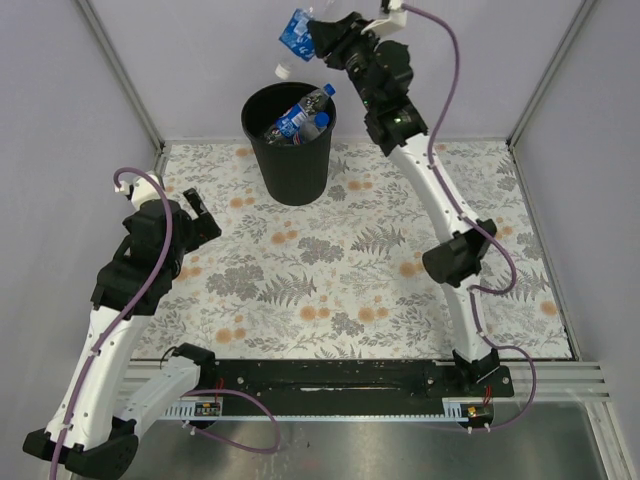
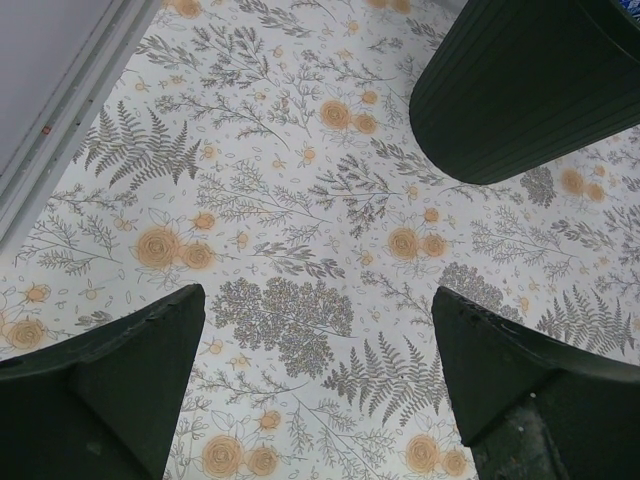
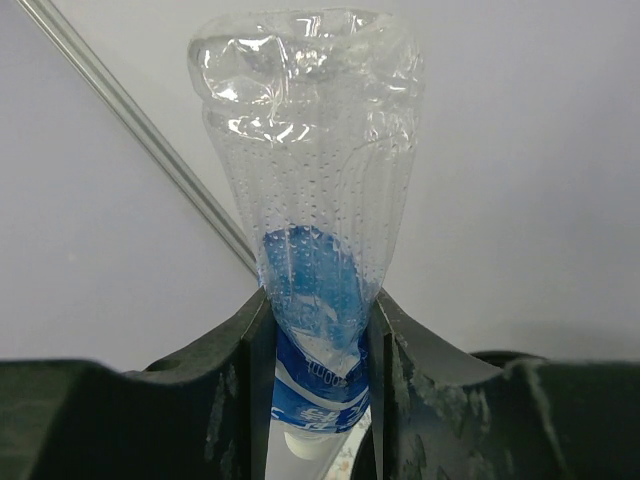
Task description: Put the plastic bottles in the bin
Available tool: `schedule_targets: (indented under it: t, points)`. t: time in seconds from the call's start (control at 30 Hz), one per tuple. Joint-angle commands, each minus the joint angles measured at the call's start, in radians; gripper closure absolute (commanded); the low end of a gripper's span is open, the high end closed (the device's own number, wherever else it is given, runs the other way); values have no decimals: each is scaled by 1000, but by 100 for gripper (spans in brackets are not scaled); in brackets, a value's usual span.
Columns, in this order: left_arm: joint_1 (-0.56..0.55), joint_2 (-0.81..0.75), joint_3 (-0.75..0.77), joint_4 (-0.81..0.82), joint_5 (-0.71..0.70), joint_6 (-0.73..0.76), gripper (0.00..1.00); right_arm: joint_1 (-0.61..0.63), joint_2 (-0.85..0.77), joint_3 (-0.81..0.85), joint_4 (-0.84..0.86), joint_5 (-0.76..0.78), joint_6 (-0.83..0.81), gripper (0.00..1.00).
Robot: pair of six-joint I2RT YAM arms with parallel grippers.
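Note:
My right gripper [image 1: 318, 40] is shut on a clear plastic bottle [image 1: 296, 38] with a blue label, held high above the black bin [image 1: 290, 160] and a little behind its rim. In the right wrist view the crushed bottle [image 3: 315, 200] is squeezed at its labelled waist by the right gripper [image 3: 318, 350], the bottle's cap pointing away from the camera. Several blue-labelled bottles [image 1: 300, 118] lie inside the bin. My left gripper [image 1: 198, 215] hangs open over the floral table, left of the bin; between its fingers [image 2: 120, 380] only tablecloth shows, with the bin [image 2: 530, 90] at the upper right.
The floral tablecloth [image 1: 330, 280] covers the table. Grey walls with metal frame posts [image 1: 120, 70] enclose the back and sides. The black mounting rail [image 1: 330, 378] runs along the near edge.

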Motion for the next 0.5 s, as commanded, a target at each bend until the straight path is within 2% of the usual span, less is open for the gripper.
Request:
schedule_targets:
  t: [0.0, 0.1, 0.3, 0.37, 0.47]
  points:
    - [7, 11, 10, -2, -27, 14, 1, 23, 133, 103, 36, -1, 24, 81]
    - [7, 11, -2, -7, -23, 14, 1, 38, 142, 26, 85, 4, 21, 81]
    - [7, 0, -16, -7, -23, 13, 1, 80, 199, 26, 48, 7, -36, 79]
    - [9, -3, -16, -10, -18, 13, 1, 87, 208, 23, 30, 2, -45, 63]
    - [9, -12, -13, -24, -16, 13, 1, 103, 207, 18, -11, 2, -78, 26]
